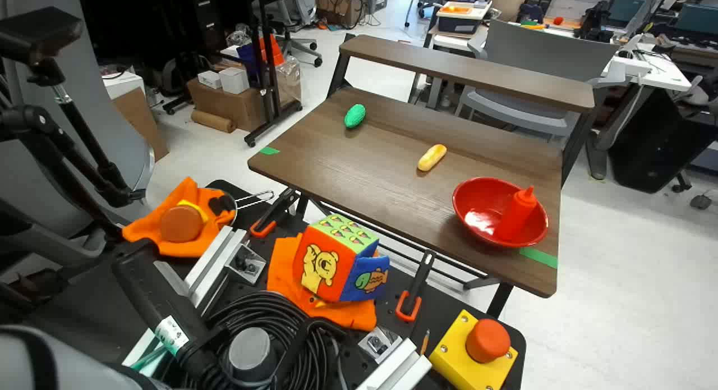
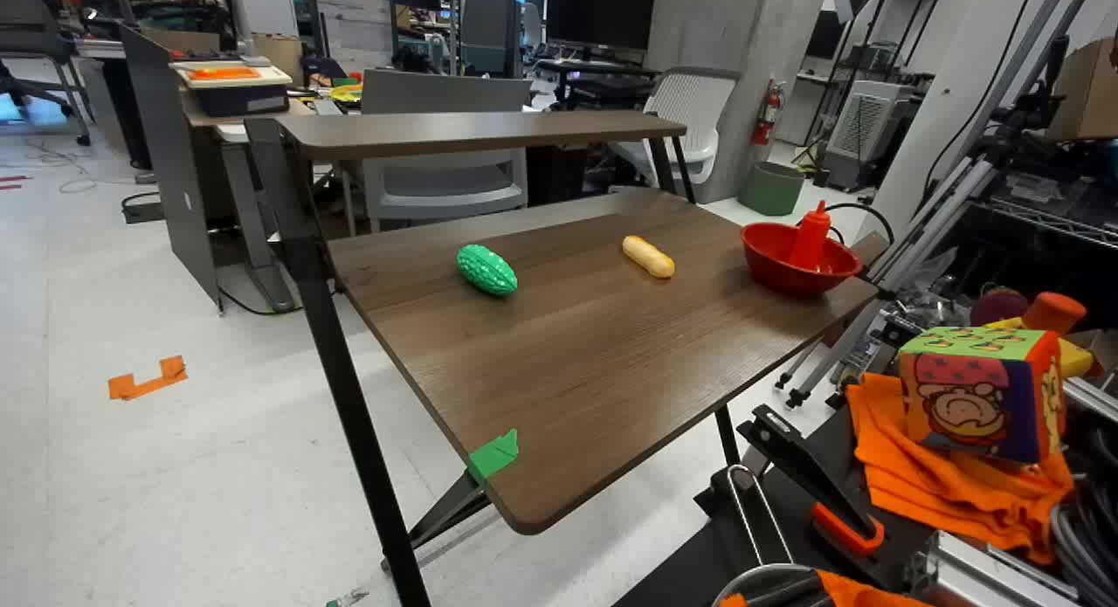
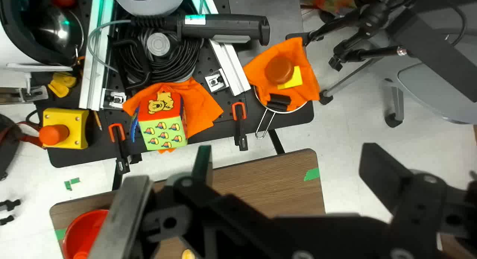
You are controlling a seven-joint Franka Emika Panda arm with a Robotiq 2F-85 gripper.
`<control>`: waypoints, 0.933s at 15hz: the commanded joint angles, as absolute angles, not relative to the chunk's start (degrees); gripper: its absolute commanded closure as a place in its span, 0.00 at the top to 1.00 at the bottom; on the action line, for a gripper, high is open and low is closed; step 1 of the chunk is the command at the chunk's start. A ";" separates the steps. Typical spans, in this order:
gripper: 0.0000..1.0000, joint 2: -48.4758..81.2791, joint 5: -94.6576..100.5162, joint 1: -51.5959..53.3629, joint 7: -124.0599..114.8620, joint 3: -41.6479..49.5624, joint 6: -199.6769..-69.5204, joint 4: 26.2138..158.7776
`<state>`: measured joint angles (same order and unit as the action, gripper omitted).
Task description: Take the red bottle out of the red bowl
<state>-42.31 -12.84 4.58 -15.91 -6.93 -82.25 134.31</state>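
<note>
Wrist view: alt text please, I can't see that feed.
A red bowl at lower left is cut off by the frame and partly hidden by the open gripper; what may be the red bottle barely shows inside. Beside the brown table, a black bench carries a toy cube and coiled cable.

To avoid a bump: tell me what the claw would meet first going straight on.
Probably the brown table, near its edge, judging by the wrist view; depth is unclear, so the claw could just miss it.
</note>
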 commanded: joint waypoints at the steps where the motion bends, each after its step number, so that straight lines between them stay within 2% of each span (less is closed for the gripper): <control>1: 1.00 -42.34 -13.27 3.34 -15.29 -7.74 -81.97 134.14; 7: 1.00 -42.56 -10.81 1.53 -12.46 -5.37 -85.01 134.58; 14: 1.00 -33.23 -3.13 -4.86 2.69 7.25 -103.62 135.34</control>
